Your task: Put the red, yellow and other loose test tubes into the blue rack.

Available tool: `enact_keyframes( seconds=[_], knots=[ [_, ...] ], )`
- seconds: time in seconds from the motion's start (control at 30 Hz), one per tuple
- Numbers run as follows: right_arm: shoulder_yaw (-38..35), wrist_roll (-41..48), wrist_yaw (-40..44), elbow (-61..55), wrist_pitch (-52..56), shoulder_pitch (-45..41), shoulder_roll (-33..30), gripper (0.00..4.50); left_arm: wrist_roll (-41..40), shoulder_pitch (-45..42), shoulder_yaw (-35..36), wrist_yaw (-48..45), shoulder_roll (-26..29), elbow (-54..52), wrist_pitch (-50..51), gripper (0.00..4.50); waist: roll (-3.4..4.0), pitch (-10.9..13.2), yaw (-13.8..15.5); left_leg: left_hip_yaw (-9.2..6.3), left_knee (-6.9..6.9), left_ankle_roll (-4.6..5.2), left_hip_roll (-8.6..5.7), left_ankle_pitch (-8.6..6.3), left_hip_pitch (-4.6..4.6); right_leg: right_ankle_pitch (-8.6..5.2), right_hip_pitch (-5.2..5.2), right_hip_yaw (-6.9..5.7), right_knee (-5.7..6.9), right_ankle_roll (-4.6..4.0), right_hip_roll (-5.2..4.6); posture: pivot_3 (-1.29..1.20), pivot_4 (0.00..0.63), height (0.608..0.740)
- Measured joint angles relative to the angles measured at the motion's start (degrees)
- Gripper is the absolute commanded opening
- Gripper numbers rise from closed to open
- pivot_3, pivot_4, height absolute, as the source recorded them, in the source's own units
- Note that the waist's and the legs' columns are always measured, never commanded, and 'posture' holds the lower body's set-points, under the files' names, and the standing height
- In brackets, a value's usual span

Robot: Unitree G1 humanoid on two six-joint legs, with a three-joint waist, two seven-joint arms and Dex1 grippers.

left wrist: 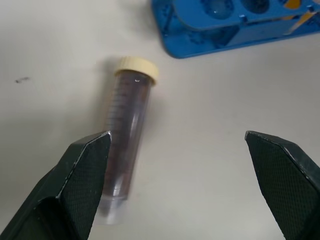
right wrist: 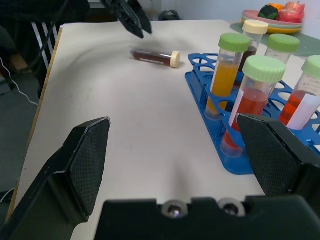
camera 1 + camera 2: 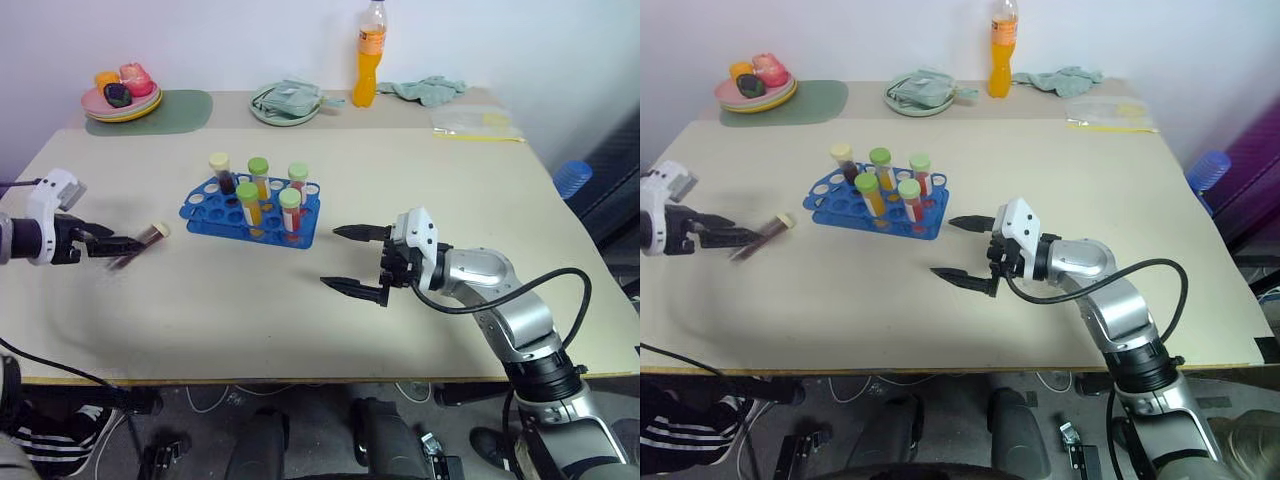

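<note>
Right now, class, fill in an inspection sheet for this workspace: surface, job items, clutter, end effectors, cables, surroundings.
Surface: beige table, bare at the front.
Job items: blue rack holds five capped tubes upright; one maroon tube lies loose beside it.
Clutter: orange bottle, green cloth, plates at the far edge.
End effectors: left end effector open over the maroon tube; right end effector open, empty.
Cables: black cable along the right arm.
Surroundings: white wall.
</note>
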Motion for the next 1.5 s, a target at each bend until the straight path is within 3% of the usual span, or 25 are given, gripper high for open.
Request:
enact_keyframes(
  seconds=[0.17, 0.33, 0.63, 1.17, 1.27, 1.43, 1.5],
  knots=[
    [-0.18, 0.06, -0.64, -1.17, 0.78, 0.45, -0.09, 4.50, 9.35, -8.69, -4.28, -2.34, -3.36, 13.81, -6.13, 4.42, -0.04, -0.01, -0.08, -0.01, 0.00, 0.00, 0.00, 0.00, -0.01, -0.01, 0.00, 0.00, 0.00, 0.04, 0.00, 0.00, 0.150, 0.740],
    [-0.34, 0.07, -1.66, -1.38, 1.46, 0.91, -0.01, 4.50, 14.61, -10.57, -4.40, 3.00, -7.05, 19.67, -11.43, 4.42, -0.05, 0.00, -0.19, -0.02, 0.00, 0.00, 0.01, 0.00, -0.01, 0.07, -0.01, 0.00, 0.03, 0.18, 0.00, 0.00, 0.150, 0.740],
    [-0.49, 0.58, -3.44, -3.22, 2.79, 1.43, 0.07, 4.50, 18.52, -9.41, -2.92, 8.92, -9.04, 21.96, -16.12, 4.42, -0.09, 0.00, -0.09, -0.04, 0.02, 0.00, 0.01, 0.00, 0.00, 0.12, -0.02, 0.00, 0.09, 0.27, 0.00, 0.00, 0.150, 0.740],
    [-0.65, 1.09, -4.65, -3.27, 3.66, 1.38, 0.12, 4.50, 21.81, -11.15, -1.66, 11.15, -14.40, 23.42, -13.49, 4.42, -0.11, -0.01, 0.27, -0.05, 0.10, 0.01, 0.00, 0.00, 0.00, 0.13, 0.00, 0.00, 0.16, 0.29, -0.01, 0.00, 0.150, 0.740],
    [-0.65, 1.08, -5.00, -3.38, 3.67, 1.44, 0.13, 4.50, 22.05, -11.74, -1.45, 11.16, -15.31, 23.46, -12.69, 3.59, -0.11, -0.01, 0.25, -0.04, 0.10, 0.01, 0.00, 0.00, 0.00, 0.13, 0.01, 0.00, 0.16, 0.29, -0.01, 0.00, 0.150, 0.740],
    [-0.70, 1.08, -5.66, -3.44, 3.67, 1.86, 0.11, 4.50, 22.41, -12.45, -1.13, 9.45, -15.88, 23.45, -10.97, 1.03, -0.11, -0.01, 0.02, -0.04, 0.10, 0.01, 0.00, 0.00, 0.01, 0.13, 0.01, 0.00, 0.17, 0.28, -0.01, 0.00, 0.150, 0.740],
    [-0.70, 1.06, -5.82, -3.44, 3.67, 1.99, 0.10, 4.50, 22.61, -12.53, -1.05, 8.69, -15.88, 23.45, -10.48, 0.79, -0.11, -0.01, -0.04, -0.04, 0.09, 0.01, 0.00, 0.00, 0.01, 0.13, 0.01, 0.00, 0.16, 0.29, -0.01, 0.00, 0.150, 0.740]
  ],
)
